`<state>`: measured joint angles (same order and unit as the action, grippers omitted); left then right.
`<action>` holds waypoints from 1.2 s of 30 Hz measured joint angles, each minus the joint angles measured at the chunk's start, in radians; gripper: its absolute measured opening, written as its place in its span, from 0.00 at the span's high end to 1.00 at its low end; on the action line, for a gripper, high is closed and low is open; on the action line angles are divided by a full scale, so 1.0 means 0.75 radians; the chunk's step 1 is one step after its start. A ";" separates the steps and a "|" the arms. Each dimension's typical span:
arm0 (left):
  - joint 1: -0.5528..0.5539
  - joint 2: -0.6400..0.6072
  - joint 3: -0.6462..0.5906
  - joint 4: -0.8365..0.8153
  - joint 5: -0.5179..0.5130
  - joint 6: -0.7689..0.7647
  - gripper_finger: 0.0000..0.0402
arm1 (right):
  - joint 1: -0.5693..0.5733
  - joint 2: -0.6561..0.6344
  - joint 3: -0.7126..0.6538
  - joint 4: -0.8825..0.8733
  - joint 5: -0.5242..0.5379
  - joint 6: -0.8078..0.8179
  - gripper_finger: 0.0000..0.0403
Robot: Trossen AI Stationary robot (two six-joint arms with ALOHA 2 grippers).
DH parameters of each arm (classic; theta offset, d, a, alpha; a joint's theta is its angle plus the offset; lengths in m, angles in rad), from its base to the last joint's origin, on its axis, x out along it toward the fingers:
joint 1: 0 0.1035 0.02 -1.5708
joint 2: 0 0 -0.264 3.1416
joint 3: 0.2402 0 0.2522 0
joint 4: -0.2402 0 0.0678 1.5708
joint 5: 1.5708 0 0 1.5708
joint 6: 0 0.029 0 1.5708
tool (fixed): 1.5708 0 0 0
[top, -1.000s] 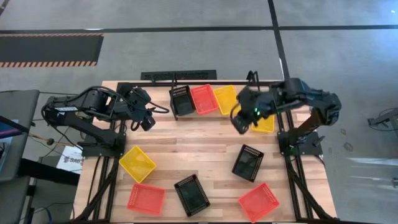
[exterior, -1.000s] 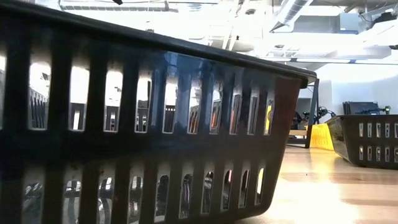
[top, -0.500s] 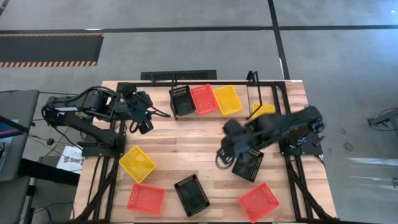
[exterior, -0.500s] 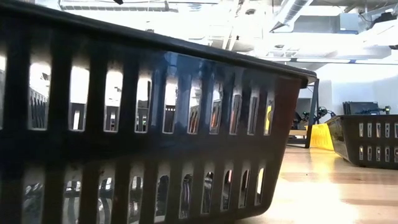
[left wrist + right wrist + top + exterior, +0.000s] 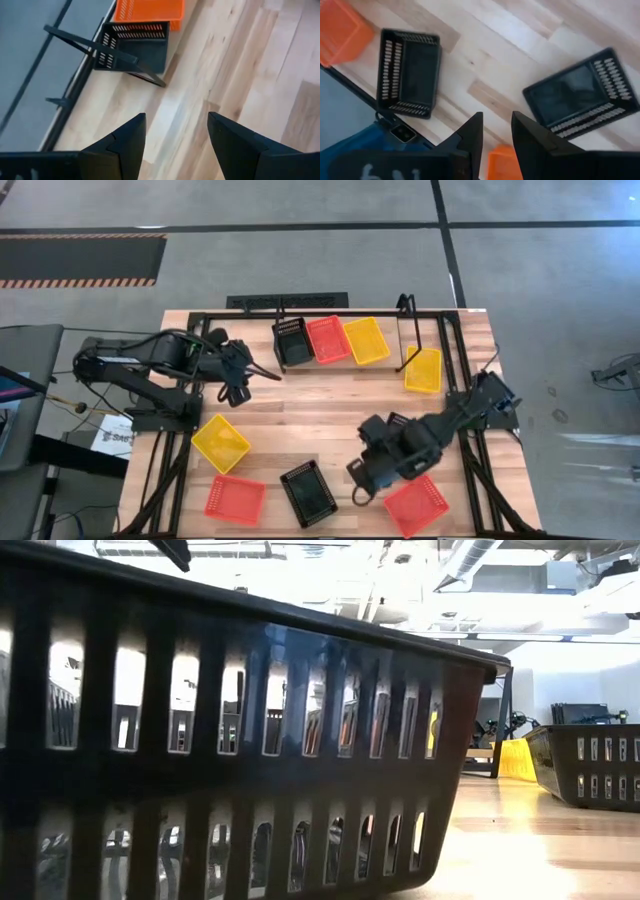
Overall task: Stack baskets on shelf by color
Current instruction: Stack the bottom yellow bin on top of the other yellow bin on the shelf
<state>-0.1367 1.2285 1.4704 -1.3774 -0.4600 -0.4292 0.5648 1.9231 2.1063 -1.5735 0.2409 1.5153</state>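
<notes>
Bare bench (image 5: 300, 420) lies ahead of the left claw (image 5: 262, 371), fingers apart over wood; the black basket on the shelf (image 5: 292, 342) stands just beyond it. Right claw (image 5: 357, 485) hangs between two black baskets (image 5: 307, 492), with a red basket (image 5: 417, 505) just beside it.

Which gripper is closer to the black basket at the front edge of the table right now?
Right. The right gripper hovers just beside the front black basket, open and empty. The left gripper is far off at the back, near the shelf.
</notes>
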 joint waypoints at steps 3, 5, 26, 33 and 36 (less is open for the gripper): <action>-0.013 0.000 -0.004 0.025 -0.008 -0.084 0.50 | 0.050 0.016 0.001 0.002 0.113 0.054 0.71; -0.025 0.000 -0.004 0.030 -0.016 -0.122 0.50 | 0.065 0.035 0.002 0.002 0.199 0.079 0.72; -0.075 0.000 -0.004 0.065 -0.028 -0.191 0.50 | -0.632 -0.009 0.000 0.002 0.408 -0.908 0.99; -0.076 0.000 -0.004 0.049 -0.028 -0.139 0.50 | -0.689 -0.083 0.000 0.004 0.313 -1.005 1.00; -0.076 0.000 -0.004 0.049 -0.028 -0.118 0.50 | -0.620 -0.106 0.000 0.003 0.289 -0.968 1.00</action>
<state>-0.1936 1.2285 1.4673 -1.3407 -0.4809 -0.5173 0.0998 1.8434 2.1063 -1.5709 0.4575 0.7896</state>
